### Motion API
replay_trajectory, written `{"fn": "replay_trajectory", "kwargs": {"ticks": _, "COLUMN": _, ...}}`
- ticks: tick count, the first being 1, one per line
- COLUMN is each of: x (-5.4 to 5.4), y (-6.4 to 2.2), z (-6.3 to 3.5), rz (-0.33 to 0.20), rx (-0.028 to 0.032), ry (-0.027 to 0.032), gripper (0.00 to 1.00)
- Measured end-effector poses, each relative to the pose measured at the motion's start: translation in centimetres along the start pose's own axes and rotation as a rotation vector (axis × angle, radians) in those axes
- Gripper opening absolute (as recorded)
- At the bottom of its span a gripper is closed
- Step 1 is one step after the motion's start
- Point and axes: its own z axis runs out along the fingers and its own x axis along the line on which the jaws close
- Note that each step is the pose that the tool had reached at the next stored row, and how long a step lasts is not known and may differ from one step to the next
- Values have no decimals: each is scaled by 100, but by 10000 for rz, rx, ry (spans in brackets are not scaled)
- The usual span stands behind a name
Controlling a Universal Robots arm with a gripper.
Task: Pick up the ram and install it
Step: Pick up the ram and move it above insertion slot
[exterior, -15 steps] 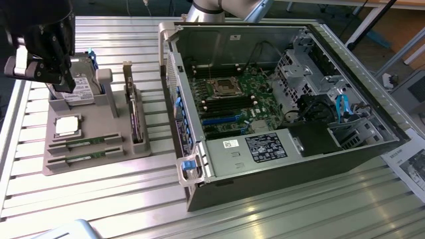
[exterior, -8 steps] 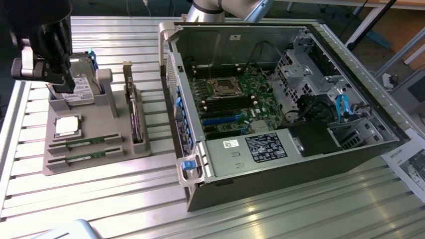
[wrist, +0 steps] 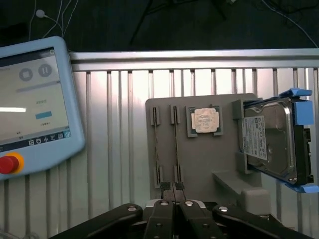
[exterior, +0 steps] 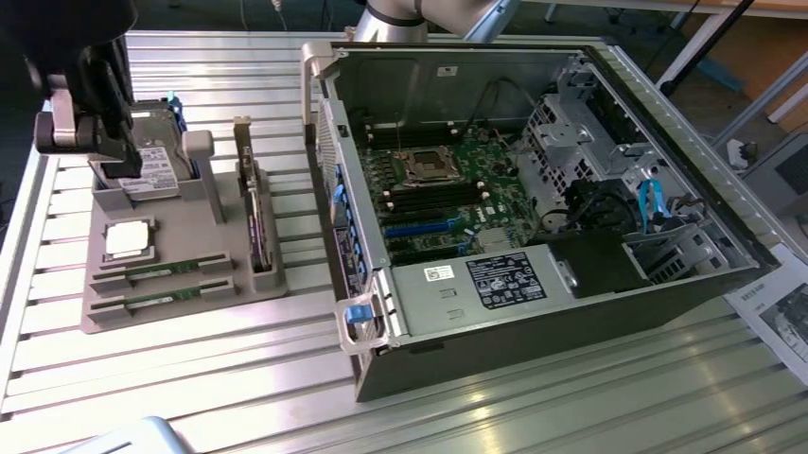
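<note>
ram [exterior: 162,270]: thin green stick, edge-up in grey matte holder [exterior: 189,238] | jaws: clenched shut, nothing held

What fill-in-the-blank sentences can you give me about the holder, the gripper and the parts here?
The grey holder carries ____ ram sticks.
The gripper has its jaws ____.
The processor chip lies between the ram sticks and the ____.
Missing words: two; shut; hard drive.

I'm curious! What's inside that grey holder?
Two ram sticks, a silver processor chip, a hard drive and a dark card. The sticks' lower edges are hidden in their slots.
</note>
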Motion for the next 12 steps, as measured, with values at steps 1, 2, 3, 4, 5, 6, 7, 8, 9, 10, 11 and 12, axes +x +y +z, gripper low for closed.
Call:
{"fn": "replay_trajectory", "kwargs": {"ticks": 1, "x": 0, "y": 0, "z": 0, "rz": -39, "rx": -1, "ry": 2, "gripper": 10}}
{"fn": "replay_trajectory", "kwargs": {"ticks": 2, "x": 0, "y": 0, "z": 0, "rz": -40, "rx": 0, "ry": 3, "gripper": 10}}
{"fn": "replay_trajectory", "kwargs": {"ticks": 3, "x": 0, "y": 0, "z": 0, "rz": -42, "rx": 0, "ry": 3, "gripper": 10}}
{"fn": "replay_trajectory", "kwargs": {"ticks": 4, "x": 0, "y": 0, "z": 0, "rz": -42, "rx": 0, "ry": 3, "gripper": 10}}
{"fn": "replay_trajectory", "kwargs": {"ticks": 5, "x": 0, "y": 0, "z": 0, "rz": -42, "rx": -1, "ry": 3, "gripper": 10}}
{"fn": "replay_trajectory", "kwargs": {"ticks": 6, "x": 0, "y": 0, "z": 0, "rz": -42, "rx": 0, "ry": 3, "gripper": 10}}
{"fn": "replay_trajectory", "kwargs": {"ticks": 7, "x": 0, "y": 0, "z": 0, "rz": -42, "rx": 0, "ry": 3, "gripper": 10}}
{"fn": "replay_trajectory", "kwargs": {"ticks": 8, "x": 0, "y": 0, "z": 0, "rz": -42, "rx": 0, "ry": 3, "gripper": 10}}
{"fn": "replay_trajectory", "kwargs": {"ticks": 9, "x": 0, "y": 0, "z": 0, "rz": -43, "rx": 0, "ry": 3, "gripper": 10}}
{"fn": "replay_trajectory", "kwargs": {"ticks": 10, "x": 0, "y": 0, "z": 0, "rz": -49, "rx": -1, "ry": 3, "gripper": 10}}
{"fn": "replay_trajectory", "kwargs": {"ticks": 11, "x": 0, "y": 0, "z": 0, "rz": -57, "rx": 0, "ry": 3, "gripper": 10}}
{"fn": "replay_trajectory", "kwargs": {"ticks": 12, "x": 0, "y": 0, "z": 0, "rz": -66, "rx": -1, "ry": 4, "gripper": 10}}
